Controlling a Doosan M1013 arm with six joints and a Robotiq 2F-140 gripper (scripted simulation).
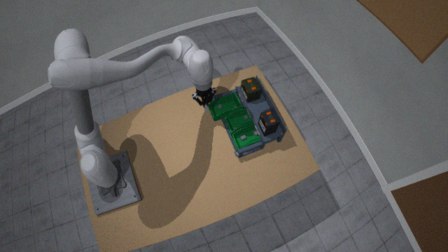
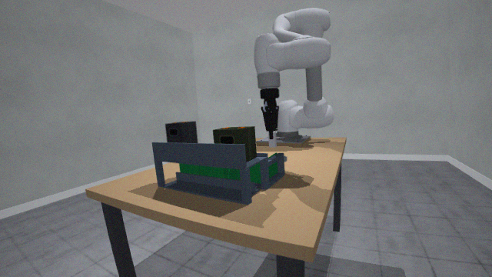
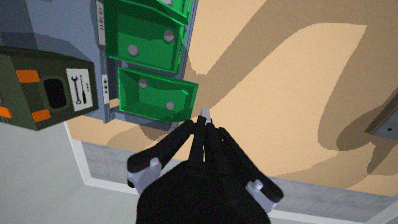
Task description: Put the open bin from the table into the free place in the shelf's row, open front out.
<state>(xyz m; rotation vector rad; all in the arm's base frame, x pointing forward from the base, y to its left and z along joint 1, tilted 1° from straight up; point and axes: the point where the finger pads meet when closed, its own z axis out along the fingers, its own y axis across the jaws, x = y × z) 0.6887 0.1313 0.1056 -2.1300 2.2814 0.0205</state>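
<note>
Three green open bins stand in a row in the grey shelf (image 1: 255,119). The end bin (image 1: 225,105) juts out farther over the table than the other two (image 1: 239,119) (image 1: 248,136) and looks slightly turned. It holds small grey parts. In the wrist view this bin (image 3: 156,95) lies just ahead of my fingertips, with its neighbour (image 3: 145,42) beyond it. My gripper (image 1: 203,99) (image 3: 204,113) is shut with nothing between the fingers. It points down just off the end bin's front corner. I cannot tell whether the tips touch the bin. From the side, my gripper (image 2: 271,135) hangs low behind the shelf (image 2: 215,169).
Two dark boxes with orange marks stand on the shelf's top board (image 1: 251,89) (image 1: 269,122); the olive one shows in the wrist view (image 3: 45,87). The table's far edge runs close behind the gripper. The arm's base plate (image 1: 115,185) is at the table's left end.
</note>
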